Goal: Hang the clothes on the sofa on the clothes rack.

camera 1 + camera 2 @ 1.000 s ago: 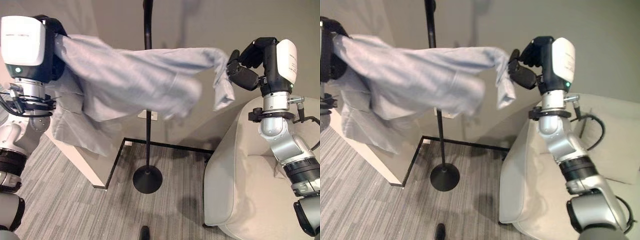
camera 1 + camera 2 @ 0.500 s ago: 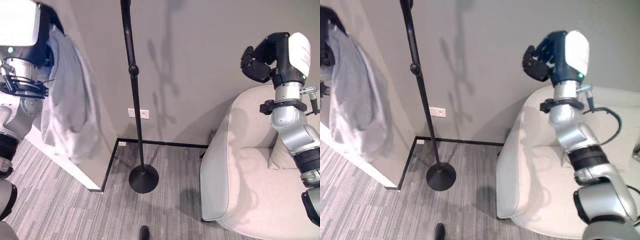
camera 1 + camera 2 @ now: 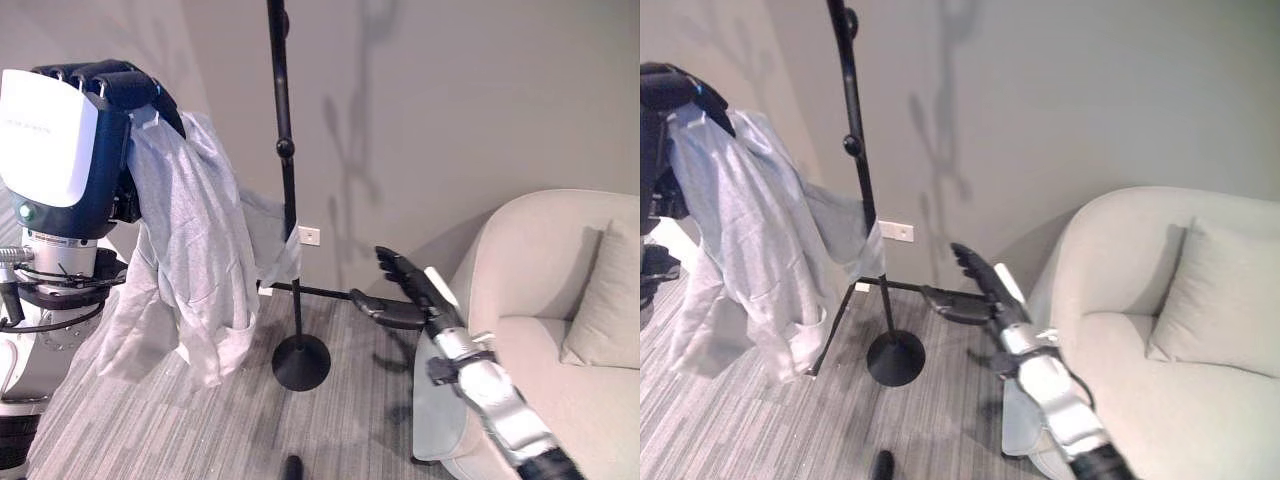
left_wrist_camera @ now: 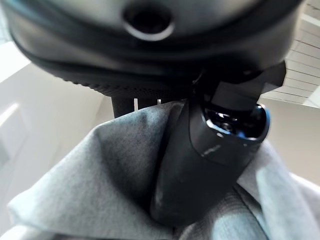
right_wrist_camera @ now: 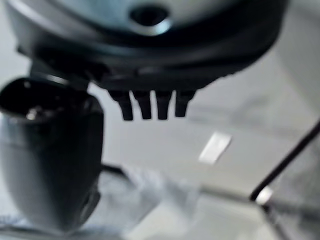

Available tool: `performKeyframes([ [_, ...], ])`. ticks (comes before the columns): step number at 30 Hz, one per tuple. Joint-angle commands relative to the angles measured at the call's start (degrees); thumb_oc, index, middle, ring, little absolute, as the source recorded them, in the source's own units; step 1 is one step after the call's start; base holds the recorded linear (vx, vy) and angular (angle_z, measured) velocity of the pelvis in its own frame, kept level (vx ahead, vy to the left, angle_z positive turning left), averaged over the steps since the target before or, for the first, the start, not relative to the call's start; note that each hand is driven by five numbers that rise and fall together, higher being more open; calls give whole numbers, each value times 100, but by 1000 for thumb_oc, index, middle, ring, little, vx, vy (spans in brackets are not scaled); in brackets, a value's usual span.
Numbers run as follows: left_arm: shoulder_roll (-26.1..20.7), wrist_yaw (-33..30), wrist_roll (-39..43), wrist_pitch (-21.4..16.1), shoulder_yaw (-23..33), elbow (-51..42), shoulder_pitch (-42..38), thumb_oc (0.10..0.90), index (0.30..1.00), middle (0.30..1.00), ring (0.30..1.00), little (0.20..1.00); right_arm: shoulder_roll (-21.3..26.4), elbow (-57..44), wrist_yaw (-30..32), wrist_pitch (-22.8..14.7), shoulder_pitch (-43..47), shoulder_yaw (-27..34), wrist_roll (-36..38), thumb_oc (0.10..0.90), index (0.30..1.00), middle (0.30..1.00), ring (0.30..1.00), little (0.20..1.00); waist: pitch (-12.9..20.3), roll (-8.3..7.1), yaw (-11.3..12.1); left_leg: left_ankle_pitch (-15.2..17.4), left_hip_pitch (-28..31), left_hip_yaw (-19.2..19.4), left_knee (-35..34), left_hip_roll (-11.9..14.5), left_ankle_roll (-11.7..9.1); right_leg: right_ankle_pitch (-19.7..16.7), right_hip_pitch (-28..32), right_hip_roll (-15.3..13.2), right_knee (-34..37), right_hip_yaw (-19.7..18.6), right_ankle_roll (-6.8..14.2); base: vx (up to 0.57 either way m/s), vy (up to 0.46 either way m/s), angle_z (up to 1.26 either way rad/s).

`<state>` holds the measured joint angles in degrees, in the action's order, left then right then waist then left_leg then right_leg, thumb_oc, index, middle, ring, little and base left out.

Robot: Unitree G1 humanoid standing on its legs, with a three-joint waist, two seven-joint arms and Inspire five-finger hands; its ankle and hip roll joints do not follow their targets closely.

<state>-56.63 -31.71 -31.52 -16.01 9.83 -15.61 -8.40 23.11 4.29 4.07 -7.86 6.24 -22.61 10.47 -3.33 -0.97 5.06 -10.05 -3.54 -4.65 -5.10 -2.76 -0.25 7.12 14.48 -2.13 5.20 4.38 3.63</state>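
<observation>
Left hand is up high beside the rack, on its left, fingers curled over the top of the grey shirt and clamped on it. The shirt hangs straight down from that fist, its lower hem well above the carpet, and one sleeve or corner reaches across to the rack's pole and seems to touch it, though contact is hard to judge. The rack's round base sits on the carpet close to the wall, with open floor in front of it.

Right hand is low, to the right of the rack and between its base and the sofa, fingers stretched out straight and spread, thumb out to the side, holding nothing. There is clear air between that hand and the pole. A cushion leans in the sofa's far corner, well away from the rack.

The left wrist view adds what the head views hide: the thumb pressed down into grey cloth bunched under the palm. The right wrist view shows straight fingertips against the grey wall, with pale cloth beyond.
</observation>
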Motion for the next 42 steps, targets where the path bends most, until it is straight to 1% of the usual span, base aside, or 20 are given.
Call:
performKeyframes([
  [1, -86, -495, 316, -136, 323, 163, -720, 400, 300, 300, 300, 300, 643, -585, -159, -951, 313, 237, 59, 800, 900, 900, 900, 900, 617, 100, -164, 853, 350, -48, 98, 223, -148, -151, -716, -60, -242, 185, 73, -47, 5, 49],
  [3, 14, -501, 334, -151, 403, 84, -595, 400, 300, 300, 300, 300, 629, -596, -248, -972, 325, 97, 68, 800, 900, 900, 900, 900, 614, 116, -151, 842, 339, -87, 91, 214, -150, -145, -707, -63, -231, 237, 66, -34, 1, 39],
  [4, 89, -498, 364, -164, 422, 48, -546, 400, 300, 300, 300, 300, 581, -597, -280, -977, 368, -28, 29, 800, 900, 900, 900, 900, 605, 120, -100, 831, 332, -107, 86, 212, -153, -144, -702, -65, -221, 269, 59, -17, -4, 15],
  [6, 210, -483, 429, -185, 467, -63, -474, 400, 300, 300, 300, 300, 473, -489, -286, -976, 424, -179, -7, 800, 900, 900, 900, 900, 598, 130, -72, 821, 331, -138, 85, 205, -156, -140, -690, -65, -216, 298, 52, 0, 0, 0],
  [9, 399, -512, 550, -225, 457, -214, -419, 400, 300, 300, 300, 300, 268, -209, -166, -993, 561, -433, -195, 800, 900, 900, 900, 900, 586, 142, -6, 802, 321, -184, 86, 201, -160, -130, -657, -63, -198, 347, 36, -8, -5, 3],
  [10, 484, -538, 611, -244, 402, -256, -438, 400, 300, 300, 300, 300, 133, -61, -73, -994, 679, -594, -342, 800, 900, 900, 900, 900, 579, 156, 41, 791, 315, -210, 88, 189, -160, -129, -644, -63, -190, 387, 30, -6, -9, 6],
  [12, 522, -559, 653, -253, 379, -292, -458, 400, 300, 300, 300, 300, 54, 40, -24, -1013, 746, -674, -407, 800, 900, 900, 900, 900, 574, 166, 54, 784, 311, -232, 89, 183, -162, -129, -635, -63, -182, 412, 27, -6, -7, 9],
  [13, 630, -583, 756, -282, 296, -355, -507, 400, 300, 300, 300, 300, -81, 201, 36, -997, 866, -838, -516, 800, 900, 900, 900, 900, 566, 194, 95, 771, 302, -265, 88, 173, -164, -123, -629, -67, -173, 455, 21, -10, -5, 13],
  [17, 789, -595, 896, -303, 137, -442, -633, 400, 300, 300, 300, 300, -282, 492, 129, -946, 1086, -1081, -696, 800, 900, 900, 900, 900, 562, 234, 153, 748, 279, -331, 91, 164, -171, -112, -607, -74, -156, 531, 13, -9, -5, 14],
  [18, 896, -614, 975, -328, -4, -489, -748, 400, 300, 300, 300, 300, -481, 761, 176, -888, 1255, -1263, -731, 800, 900, 900, 900, 900, 568, 288, 203, 736, 277, -360, 89, 148, -170, -110, -593, -85, -139, 576, 8, 0, 6, 20],
  [19, 892, -616, 974, -328, -6, -484, -757, 400, 300, 300, 300, 300, -492, 783, 182, -900, 1270, -1264, -735, 800, 900, 900, 900, 900, 561, 285, 196, 735, 277, -367, 90, 147, -171, -111, -589, -85, -137, 583, 8, -5, 4, 17],
  [23, 1038, -681, 1021, -325, -297, -524, -1063, 400, 300, 300, 300, 300, -920, 1285, 180, -808, 1551, -1635, -733, 800, 900, 900, 900, 900, 574, 392, 276, 707, 274, -421, 90, 114, -177, -102, -560, -100, -121, 638, 4, 1, 14, 10],
  [25, 1205, -721, 1033, -301, -640, -517, -1386, 400, 300, 300, 300, 300, -1275, 1688, 179, -766, 1771, -1916, -739, 800, 900, 900, 900, 900, 573, 479, 314, 695, 282, -457, 88, 89, -194, -88, -511, -120, -101, 706, -1, 21, 36, 22],
  [27, 1285, -714, 1024, -295, -789, -527, -1490, 400, 300, 300, 300, 300, -1418, 1792, 188, -744, 1857, -2026, -732, 800, 900, 900, 900, 900, 585, 504, 324, 735, 309, -480, 66, 86, -203, -43, -480, -126, -82, 717, -9, 31, 10, 14],
  [30, 1344, -709, 1031, -294, -911, -534, -1595, 400, 300, 300, 300, 300, -1543, 1903, 207, -726, 1955, -2084, -707, 800, 900, 900, 900, 900, 572, 523, 324, 682, 274, -493, 81, 72, -198, -84, -504, -125, -85, 749, -7, 2, 3, 1],
  [31, 1384, -721, 1032, -278, -945, -525, -1618, 400, 300, 300, 300, 300, -1628, 1965, 207, -707, 2003, -2130, -655, 689, 733, 733, 733, 733, 574, 526, 338, 684, 278, -493, 80, 69, -197, -81, -505, -127, -84, 755, -9, 0, 0, 0],
  [32, 1396, -733, 1030, -270, -952, -515, -1633, 400, 300, 300, 300, 300, -1657, 1983, 207, -703, 2017, -2129, -623, 400, 300, 300, 300, 300, 574, 523, 337, 685, 278, -487, 79, 68, -196, -80, -503, -128, -83, 757, -10, 41, 2, 4],
  [33, 1393, -739, 1022, -259, -949, -500, -1625, 400, 300, 300, 300, 300, -1682, 1994, 208, -705, 2010, -2130, -596, 400, 300, 300, 300, 300, 582, 507, 341, 736, 309, -486, 63, 68, -201, -43, -478, -129, -72, 749, -12, 39, -3, 3],
  [39, 1393, -715, 994, -201, -872, -452, -1474, 400, 300, 300, 300, 300, -1589, 1951, 212, -678, 1845, -2051, -437, 400, 300, 300, 300, 300, 574, 428, 320, 763, 344, -470, 60, 70, -196, -34, -450, -131, -69, 734, -11, 8, -2, 0],
  [42, 1323, -694, 971, -183, -710, -433, -1310, 400, 300, 300, 300, 300, -1312, 1829, 220, -675, 1560, -1789, -308, 400, 300, 300, 300, 300, 570, 351, 278, 780, 355, -438, 56, 81, -190, -36, -447, -128, -69, 723, -7, 0, 0, 0],
])
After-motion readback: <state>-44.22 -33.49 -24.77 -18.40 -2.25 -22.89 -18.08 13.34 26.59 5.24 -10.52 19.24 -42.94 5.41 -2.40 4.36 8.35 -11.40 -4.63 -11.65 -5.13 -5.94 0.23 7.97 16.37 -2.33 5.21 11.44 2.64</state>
